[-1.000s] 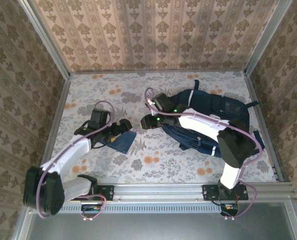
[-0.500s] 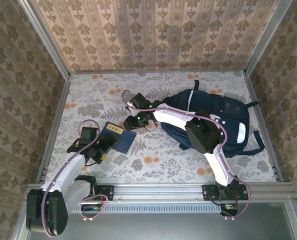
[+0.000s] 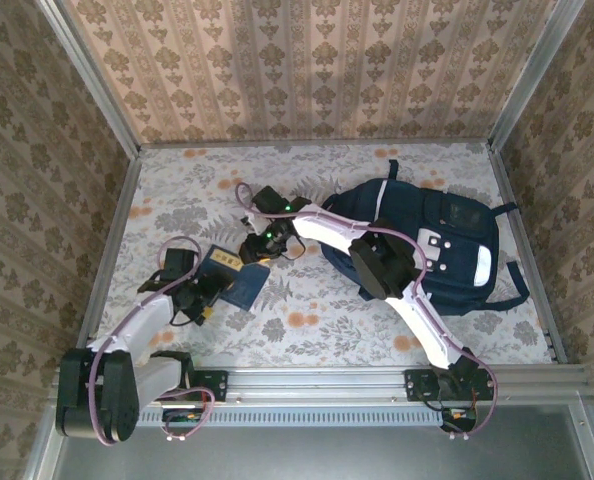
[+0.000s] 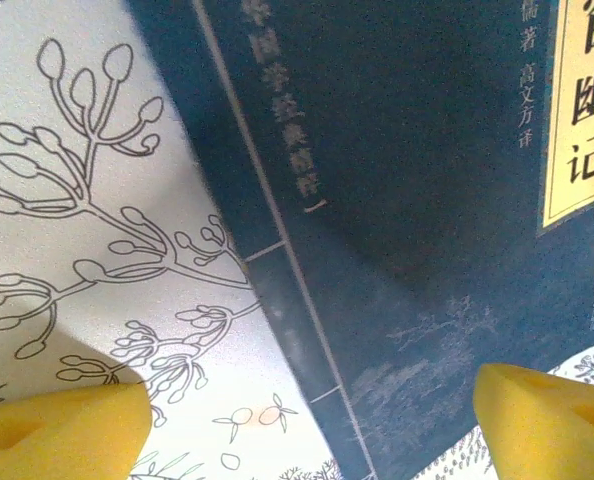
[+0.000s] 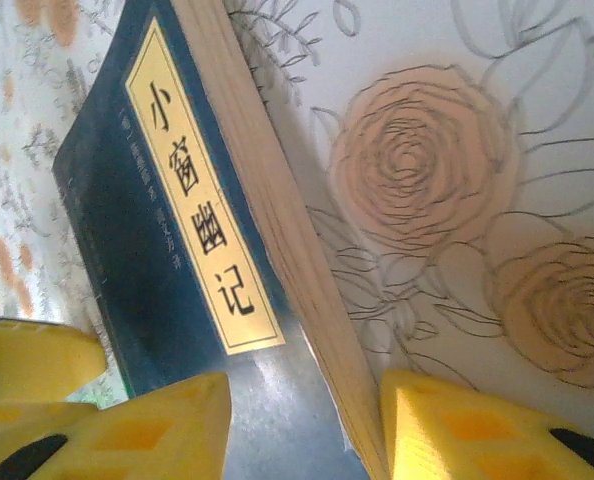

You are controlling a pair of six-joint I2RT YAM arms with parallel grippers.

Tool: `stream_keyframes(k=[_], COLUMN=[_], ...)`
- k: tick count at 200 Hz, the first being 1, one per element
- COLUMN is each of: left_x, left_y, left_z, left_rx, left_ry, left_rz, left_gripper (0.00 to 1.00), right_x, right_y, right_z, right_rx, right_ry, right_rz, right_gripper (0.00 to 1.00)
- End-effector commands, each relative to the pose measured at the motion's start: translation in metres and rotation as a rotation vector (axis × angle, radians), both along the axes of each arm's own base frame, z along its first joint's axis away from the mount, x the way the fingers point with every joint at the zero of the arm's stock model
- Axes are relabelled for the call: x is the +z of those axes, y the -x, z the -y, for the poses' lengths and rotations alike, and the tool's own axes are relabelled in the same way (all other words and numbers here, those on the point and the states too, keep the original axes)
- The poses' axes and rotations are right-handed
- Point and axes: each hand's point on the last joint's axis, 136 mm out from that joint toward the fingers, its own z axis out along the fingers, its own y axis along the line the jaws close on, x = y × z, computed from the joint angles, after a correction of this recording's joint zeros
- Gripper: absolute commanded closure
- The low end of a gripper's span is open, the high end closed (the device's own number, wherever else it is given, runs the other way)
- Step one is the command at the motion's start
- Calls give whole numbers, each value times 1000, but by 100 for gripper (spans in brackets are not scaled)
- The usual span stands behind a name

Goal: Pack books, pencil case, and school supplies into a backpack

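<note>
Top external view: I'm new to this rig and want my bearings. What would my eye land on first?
The big navy backpack lies on the right of the floral table. To its left, both arms meet at a blue book with a yellow label. The left gripper is at the book's near side and the right gripper at its far side, each straddling an edge.

One blue book with a yellow label [image 3: 242,285], one navy backpack [image 3: 457,240], and two white robot arms: a left one [image 3: 142,320] and a right one [image 3: 427,325].
</note>
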Motion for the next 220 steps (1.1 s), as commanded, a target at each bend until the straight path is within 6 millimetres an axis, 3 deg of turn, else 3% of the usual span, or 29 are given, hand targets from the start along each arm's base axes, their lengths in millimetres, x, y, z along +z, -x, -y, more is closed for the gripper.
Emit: stream_keyframes(k=[1, 36, 77, 169, 220], left_x=[3, 0, 4, 12, 9], left_y=[-37, -39, -37, -19, -13], left_z=[19, 23, 26, 16, 23], left_rx=[-49, -68, -90, -117, -135], left_ry=[83, 100, 111, 45, 87], left_rz=[153, 149, 161, 140, 129], left_gripper=[13, 15, 16, 12, 8], right_x=[-2, 10, 17, 27, 36], right_y=[41, 71, 80, 47, 30], right_z=[-11, -15, -21, 9, 32], right_rx=[119, 187, 164, -39, -243], right_ry=[-33, -66, -127, -100, -208], right_rz=[-118, -161, -245, -172, -214], right_gripper=[57, 60, 62, 89, 93])
